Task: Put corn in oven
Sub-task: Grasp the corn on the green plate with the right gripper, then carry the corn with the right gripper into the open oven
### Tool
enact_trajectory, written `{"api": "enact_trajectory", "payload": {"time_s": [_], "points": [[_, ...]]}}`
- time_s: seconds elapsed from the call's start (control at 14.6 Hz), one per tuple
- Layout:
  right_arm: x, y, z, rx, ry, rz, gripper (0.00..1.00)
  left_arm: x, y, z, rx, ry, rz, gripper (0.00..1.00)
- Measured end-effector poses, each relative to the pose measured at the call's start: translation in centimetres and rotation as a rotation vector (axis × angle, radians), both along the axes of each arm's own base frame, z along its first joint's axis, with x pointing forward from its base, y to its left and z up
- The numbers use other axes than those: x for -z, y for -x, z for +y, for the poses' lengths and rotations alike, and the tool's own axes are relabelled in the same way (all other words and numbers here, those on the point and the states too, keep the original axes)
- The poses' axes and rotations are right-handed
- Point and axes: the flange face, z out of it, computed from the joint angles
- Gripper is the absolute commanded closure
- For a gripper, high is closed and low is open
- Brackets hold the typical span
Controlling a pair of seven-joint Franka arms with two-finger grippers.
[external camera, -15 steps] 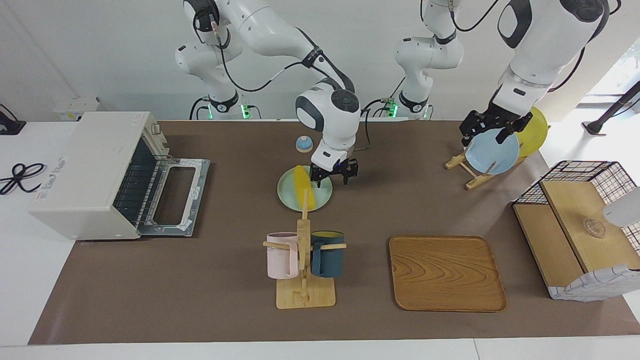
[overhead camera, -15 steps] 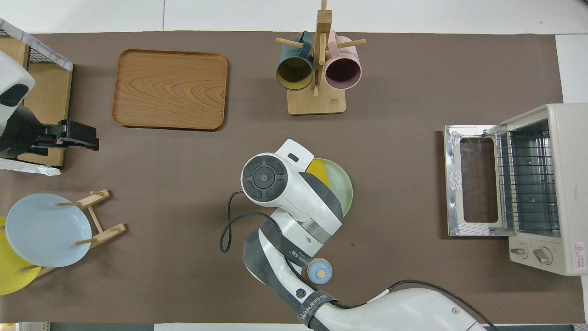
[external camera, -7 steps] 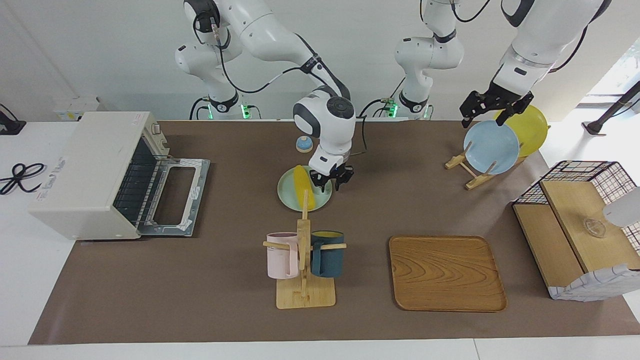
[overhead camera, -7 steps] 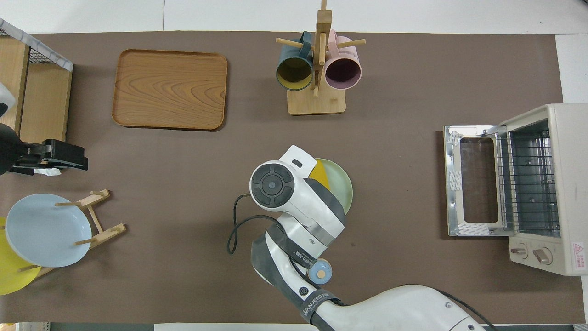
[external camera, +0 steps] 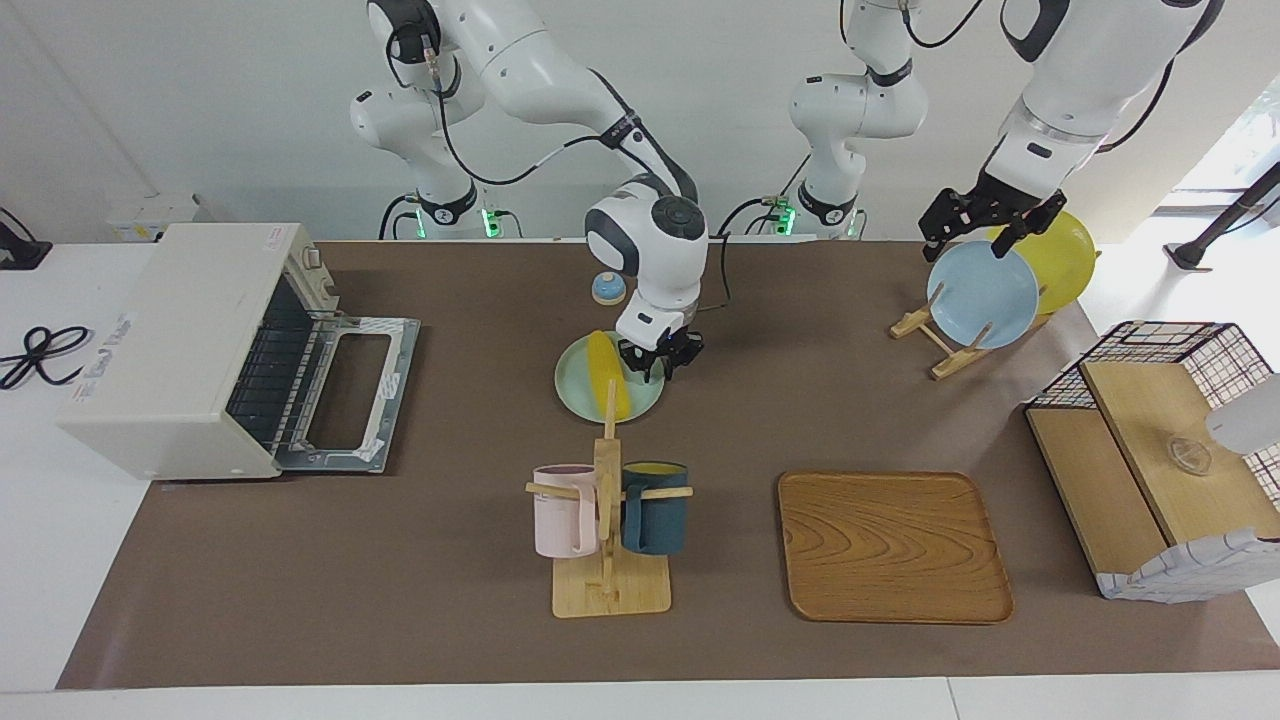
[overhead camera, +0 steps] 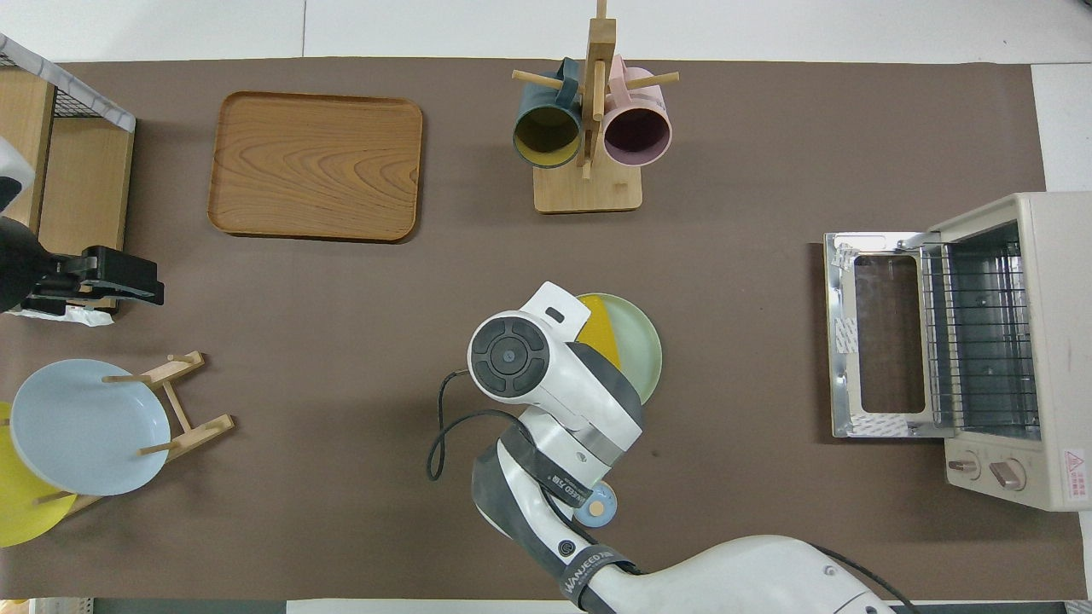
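Note:
The yellow corn (external camera: 606, 372) lies on a pale green plate (external camera: 578, 396) mid-table, partly hidden under the right arm in the overhead view (overhead camera: 597, 328). My right gripper (external camera: 657, 362) is down at the plate's rim, beside the corn on the side toward the left arm's end. Its fingertips are drawn together, and whether they pinch the rim cannot be told. The off-white oven (external camera: 190, 350) stands at the right arm's end with its door (external camera: 350, 390) folded down and its rack showing. My left gripper (external camera: 987, 232) hangs open high above the table.
A mug rack (external camera: 608, 520) with a pink and a dark blue mug stands just farther from the robots than the green plate. A wooden tray (external camera: 890, 545), a dish rack with the blue and a yellow plate (external camera: 1070, 260), a wire shelf (external camera: 1150, 450) and a small blue knob (external camera: 607, 288) also stand about.
The right gripper's fingers closed from wide apart to nearly touching and edged toward the corn. The green plate slid slightly toward the oven. The left gripper shifted slightly, still high up.

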Motion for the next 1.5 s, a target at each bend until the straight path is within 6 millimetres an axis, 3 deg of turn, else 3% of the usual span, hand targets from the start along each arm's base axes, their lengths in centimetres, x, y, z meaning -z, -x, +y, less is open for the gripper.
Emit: {"api": "enact_trajectory", "payload": {"time_s": [0.27,0.41,0.55,0.68,0.82,1.02,1.3,1.5], "points": [[-2.1,-0.4,-0.3,-0.015,0.038,-0.007,1.0,0.5,-0.5,0.1,0.006,-0.001,0.005,0.0],[-4.3,-1.6,-1.0,-0.052,0.139,-0.018,1.0,0.1,-0.5,0.0,0.012,0.0,-0.004,0.0],[-6.2,-3.0,-2.6,-0.085,0.209,-0.008,1.0,-0.2,-0.5,0.0,0.015,0.001,-0.01,0.0],[-7.5,-4.4,-5.5,-0.101,0.248,0.026,1.0,-0.2,-0.5,0.0,0.016,0.001,-0.01,0.0],[-9.2,-6.1,-9.8,-0.095,0.269,0.058,1.0,-0.3,-0.5,0.1,0.016,0.002,-0.012,0.0],[-11.1,-8.5,-18.8,-0.068,0.273,0.101,1.0,-0.4,-0.4,0.1,0.016,0.002,-0.013,0.0],[-10.4,-9.5,-32.5,-0.044,0.258,0.184,1.0,-0.4,-0.4,0.1,0.016,0.002,-0.015,0.0],[-10.2,-8.6,-37.3,-0.05,0.247,0.217,1.0,-0.2,-0.6,0.1,0.016,0.001,-0.013,0.0]]}}
